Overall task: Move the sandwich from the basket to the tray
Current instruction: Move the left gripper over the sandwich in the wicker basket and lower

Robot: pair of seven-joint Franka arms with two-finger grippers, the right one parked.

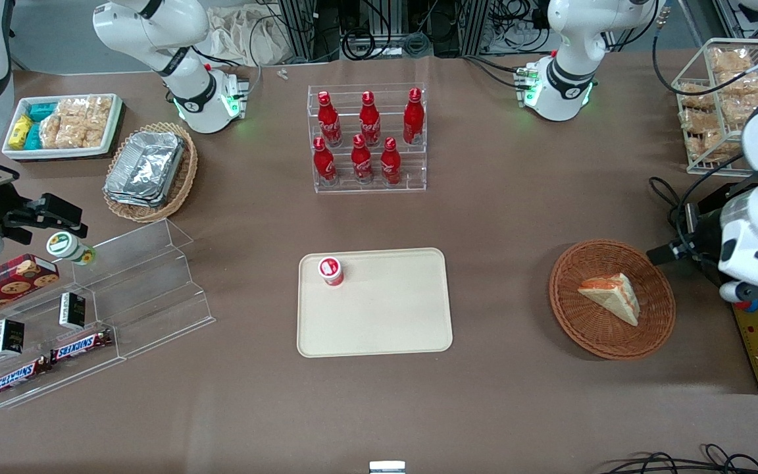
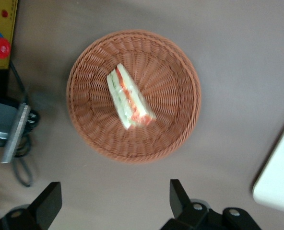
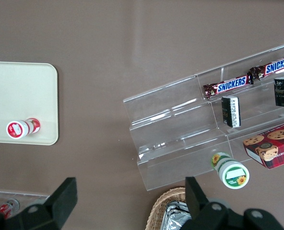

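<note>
I see the tray (image 1: 374, 303) carrying a red-capped cup (image 1: 330, 270) near one corner, the sandwich (image 1: 612, 297) in the basket (image 1: 573, 329), so a soft wedge could squash or slip, and my left gripper (image 2: 114, 202) hovers beside the basket, fingers spread wide, holding nothing.

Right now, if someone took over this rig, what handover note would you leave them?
Gripper: open, empty, hovering above the table beside the round reddish-brown wicker basket, at the working arm's end.
Triangular white-bread sandwich: lies in the basket, untouched.
Cream rectangular plastic tray: mid-table, holding only a small red-lidded cup near one corner.
Done: nothing.
Left: grasp sandwich, carry it over, set it on the tray.
</note>
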